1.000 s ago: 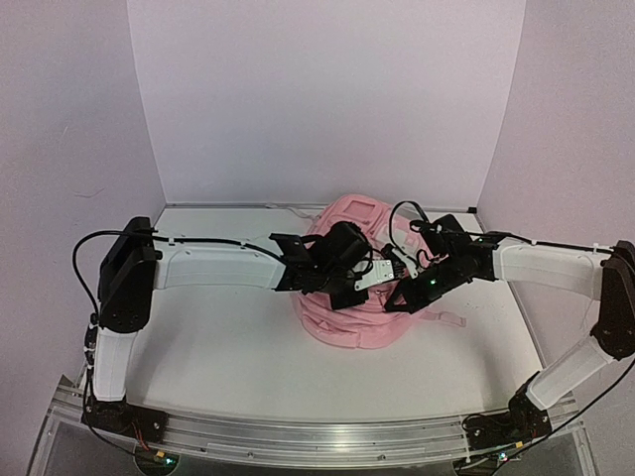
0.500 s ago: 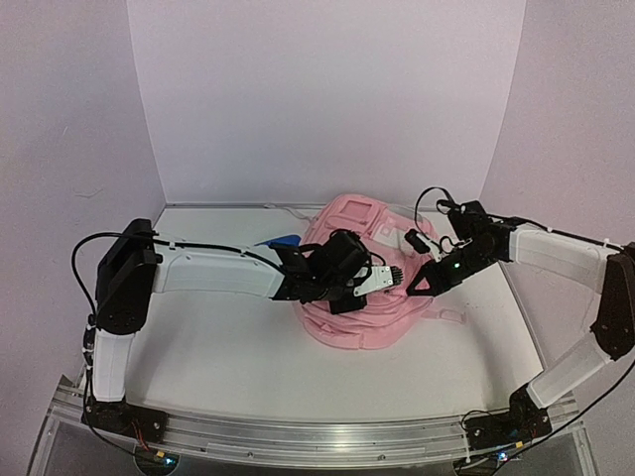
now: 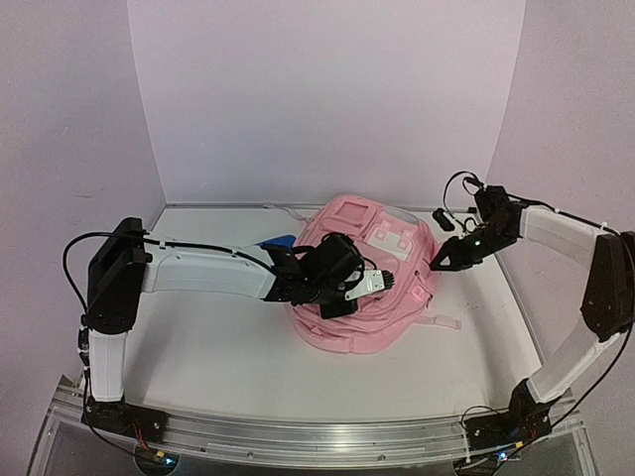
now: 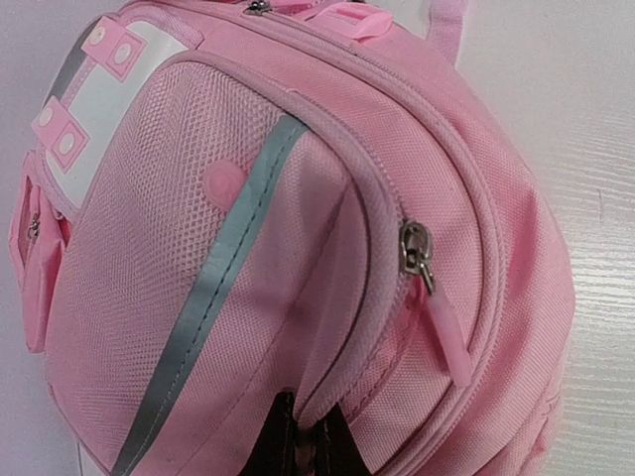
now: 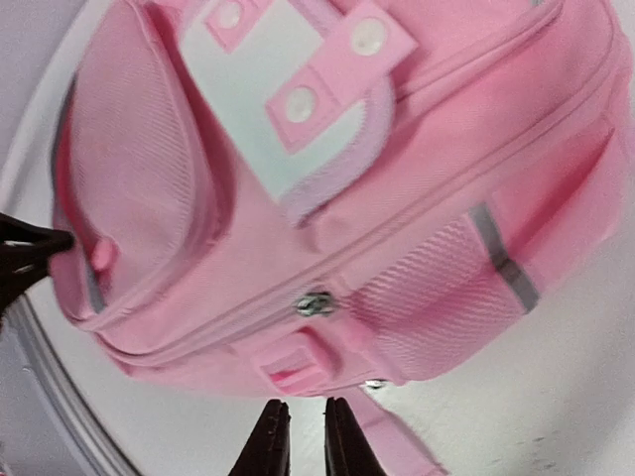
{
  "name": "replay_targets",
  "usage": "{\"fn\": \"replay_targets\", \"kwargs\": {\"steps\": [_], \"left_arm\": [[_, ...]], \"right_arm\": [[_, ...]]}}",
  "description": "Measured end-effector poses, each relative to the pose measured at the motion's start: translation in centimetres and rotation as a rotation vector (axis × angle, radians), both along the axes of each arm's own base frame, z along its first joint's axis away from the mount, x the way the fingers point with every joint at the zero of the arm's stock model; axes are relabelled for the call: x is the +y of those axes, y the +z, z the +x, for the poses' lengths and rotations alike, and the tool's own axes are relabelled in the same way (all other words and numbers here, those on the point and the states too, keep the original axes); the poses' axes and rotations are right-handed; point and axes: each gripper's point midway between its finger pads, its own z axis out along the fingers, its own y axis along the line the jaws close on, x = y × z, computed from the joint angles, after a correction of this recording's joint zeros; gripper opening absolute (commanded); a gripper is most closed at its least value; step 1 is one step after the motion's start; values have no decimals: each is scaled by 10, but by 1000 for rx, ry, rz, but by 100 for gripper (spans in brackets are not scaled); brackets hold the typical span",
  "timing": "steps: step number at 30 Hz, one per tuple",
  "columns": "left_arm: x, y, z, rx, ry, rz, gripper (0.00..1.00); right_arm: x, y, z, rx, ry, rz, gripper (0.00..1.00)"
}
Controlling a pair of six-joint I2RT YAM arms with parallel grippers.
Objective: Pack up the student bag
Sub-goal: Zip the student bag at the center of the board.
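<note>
The left gripper (image 4: 310,441) is pinched shut on a fold of the soft, bumpy pink cloth of the student bag (image 3: 372,322), a big round lump on the white table (image 3: 218,347), and the right gripper (image 5: 307,436), tips barely apart and empty, hangs by its 3 o'clock edge.

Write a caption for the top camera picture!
Left end effector pinches the pink backpack; right end effector hovers nearby.

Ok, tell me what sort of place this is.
Probably a robotics lab test cell: plain lilac walls around a white table, a left arm and right arm on a metal rail, one pink student bag.
</note>
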Motion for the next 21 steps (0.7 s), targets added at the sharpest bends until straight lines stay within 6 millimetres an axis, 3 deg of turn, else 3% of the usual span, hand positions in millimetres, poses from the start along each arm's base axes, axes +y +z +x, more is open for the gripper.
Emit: {"fn": "replay_targets", "kwargs": {"steps": [4, 9, 12, 21], "left_arm": [[-2, 5, -1, 21, 13, -15, 0], [-10, 12, -2, 63, 15, -36, 0], [-20, 13, -3, 89, 11, -46, 0], [-39, 16, -4, 141, 29, -92, 0]], "right_arm": [[26, 10, -32, 33, 47, 97, 48], [53, 16, -66, 71, 84, 171, 54], [60, 12, -72, 101, 69, 193, 60], [74, -3, -81, 129, -16, 198, 62]]}}
